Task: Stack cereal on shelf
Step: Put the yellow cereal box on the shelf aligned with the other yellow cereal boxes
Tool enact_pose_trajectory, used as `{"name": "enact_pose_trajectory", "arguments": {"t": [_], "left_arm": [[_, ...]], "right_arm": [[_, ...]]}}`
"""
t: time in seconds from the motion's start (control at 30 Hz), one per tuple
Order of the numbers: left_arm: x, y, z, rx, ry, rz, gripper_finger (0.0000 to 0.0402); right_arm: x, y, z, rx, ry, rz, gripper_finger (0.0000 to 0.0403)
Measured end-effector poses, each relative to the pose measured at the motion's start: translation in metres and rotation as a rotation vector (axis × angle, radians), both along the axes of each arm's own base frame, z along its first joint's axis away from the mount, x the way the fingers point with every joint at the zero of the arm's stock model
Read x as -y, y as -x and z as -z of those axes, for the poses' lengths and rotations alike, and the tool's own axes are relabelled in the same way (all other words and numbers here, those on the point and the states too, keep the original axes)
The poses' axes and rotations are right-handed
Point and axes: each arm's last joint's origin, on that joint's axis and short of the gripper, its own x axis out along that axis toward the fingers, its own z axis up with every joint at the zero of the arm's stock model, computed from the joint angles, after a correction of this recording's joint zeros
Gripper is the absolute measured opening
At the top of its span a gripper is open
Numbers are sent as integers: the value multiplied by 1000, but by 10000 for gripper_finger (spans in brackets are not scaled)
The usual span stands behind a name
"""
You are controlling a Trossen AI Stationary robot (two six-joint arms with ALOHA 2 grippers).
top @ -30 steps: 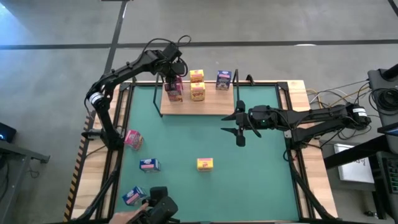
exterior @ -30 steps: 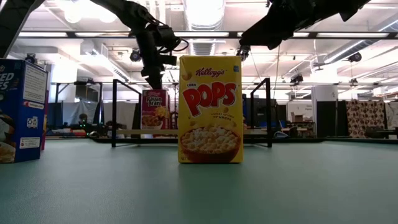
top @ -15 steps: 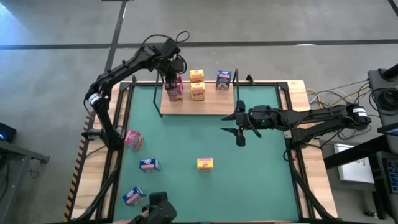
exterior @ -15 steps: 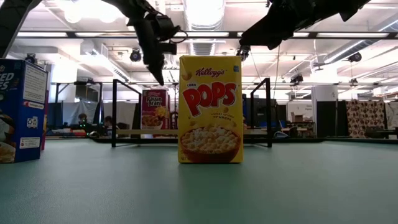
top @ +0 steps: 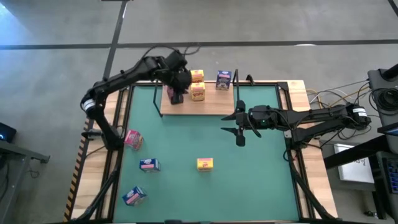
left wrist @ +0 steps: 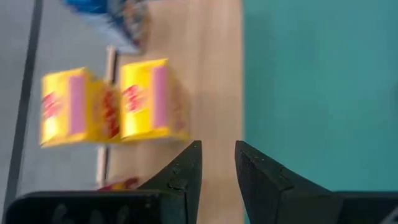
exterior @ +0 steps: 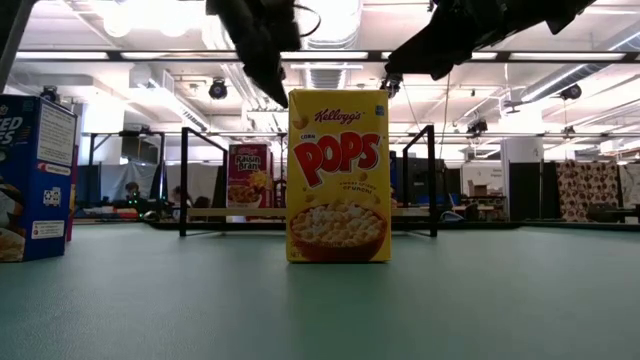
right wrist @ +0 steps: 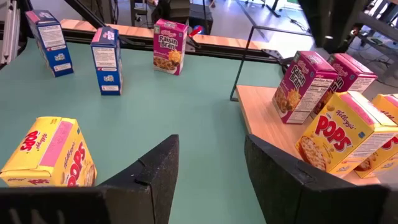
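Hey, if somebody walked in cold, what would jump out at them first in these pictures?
Probably the yellow Pops box standing alone mid-mat, filling the low view. Next, the shelf at the mat's far edge with pink, yellow and blue boxes on it, the left tool above it. The right tool hangs over the mat.

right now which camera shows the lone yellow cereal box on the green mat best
The low view: the yellow Corn Pops box stands upright, dead centre, its printed front fully readable. The high view shows only a small yellow box from above. The right wrist view catches its side partly behind the gripper. The left wrist view misses it.
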Motion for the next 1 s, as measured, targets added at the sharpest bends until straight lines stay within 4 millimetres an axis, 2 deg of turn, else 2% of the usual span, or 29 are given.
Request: {"name": "enact_pose_trajectory", "arguments": {"t": [0.13,0.27,0.77,1.0], "left_arm": [[22,-7,-3,15,1,52,78],[43,-4,-2,50,-1,73,78],[143,56,36,250,19,-45,77],[183,71,39,283,94,-15,77]], "right_arm": [[0,0,0,-4,-9,3,163],[0,0,1,-5,-17,5,152],[-3,-1,1,6,-88,17,142],[-18,-3,-1,23,-108,-38,139]]}}
